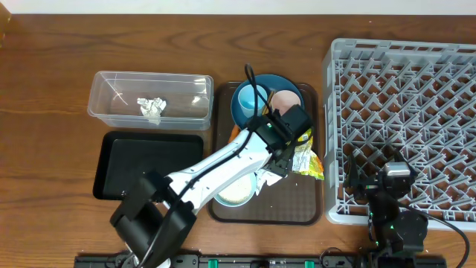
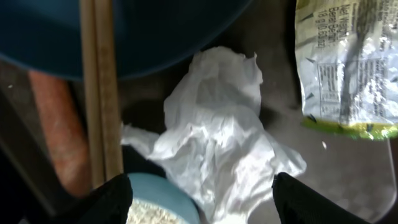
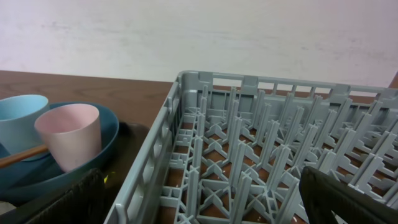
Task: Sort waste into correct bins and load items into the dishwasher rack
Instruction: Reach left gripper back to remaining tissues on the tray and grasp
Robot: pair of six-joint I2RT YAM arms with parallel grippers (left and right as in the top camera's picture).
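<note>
Left tool point(image 2: 202, 190) is part open over the brown tray point(image 1: 291, 198), fingers point(image 2: 112, 199) either side of the crumpled white tissue point(image 2: 214, 134) and not closed on it. The tissue lies mid-tray between the chopsticks point(image 2: 102, 93) and the yellow-green wrapper point(image 2: 348, 68), which is toward the tray's right edge. Right tool point(image 3: 208, 202) is wide open with nothing in it, over the near-left corner of the grey rack point(image 3: 249, 124) at the bench's right edge; the clear tub point(image 1: 100, 100) at far left holds a second tissue point(image 1: 152, 108), with the black tray point(image 1: 149, 160) just in front of it.

white tissue point(image 2: 211, 143), pink cup point(image 3: 69, 140) — grey rack point(image 3: 273, 81).
</note>
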